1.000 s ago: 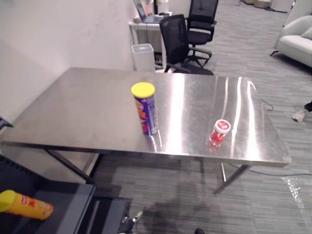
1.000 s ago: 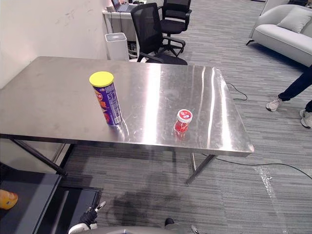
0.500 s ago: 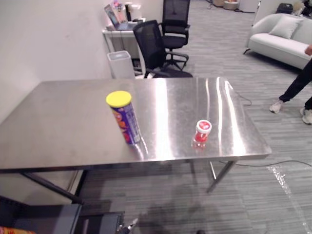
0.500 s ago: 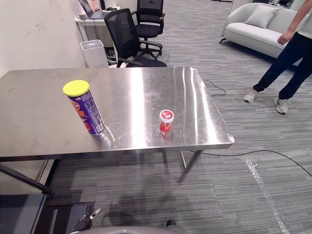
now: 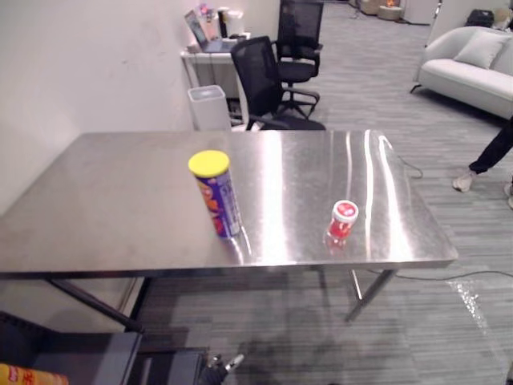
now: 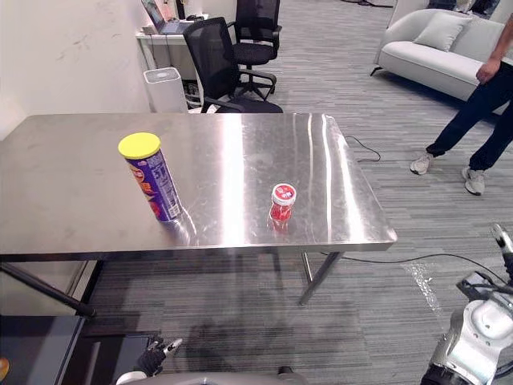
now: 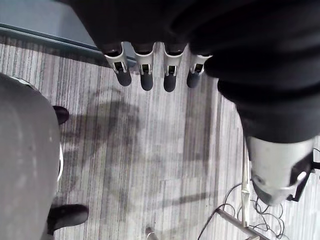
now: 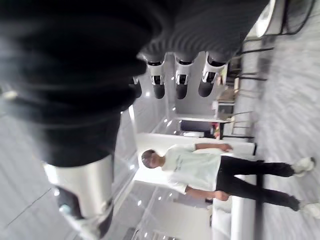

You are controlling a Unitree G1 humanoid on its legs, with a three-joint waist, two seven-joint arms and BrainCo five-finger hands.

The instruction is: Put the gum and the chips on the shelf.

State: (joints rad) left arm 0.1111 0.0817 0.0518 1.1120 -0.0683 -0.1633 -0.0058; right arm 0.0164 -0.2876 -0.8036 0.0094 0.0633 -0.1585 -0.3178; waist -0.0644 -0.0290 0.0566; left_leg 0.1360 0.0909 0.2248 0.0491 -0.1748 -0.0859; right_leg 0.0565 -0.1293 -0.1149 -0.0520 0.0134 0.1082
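Left hand: open, with straight fingers and nothing in it. It hangs low over the grey floor, at the bottom edge of the right eye view.
Right hand: open too, and empty.
Shelf: dark and low, in the lower left corner of the left eye view. An orange can lies on it on its side.
Table: shiny steel, and it fills the middle of the frame.
Chips can: stands up straight near the table's front edge, a bit left of the middle. It is blue with a yellow lid.
How the chips handle: I think the can is light and stiff, but tall, so a bump could tip it. The best hold is round the middle of the tube.
Gum jar: small and red with a white lid. It stands near the front edge, right of the chips can and well apart from it.
How the gum handles: it is probably light, hard and smooth, and may slide on the shiny top. Take it by its round sides, just under the lid.
Hands and things: both hands are down below the table edge, well apart from the can and the jar. The chips are nearer the left hand's side, the gum nearer the right.
Far back: a white bin, black office chairs, a pale sofa and a person at the right edge.
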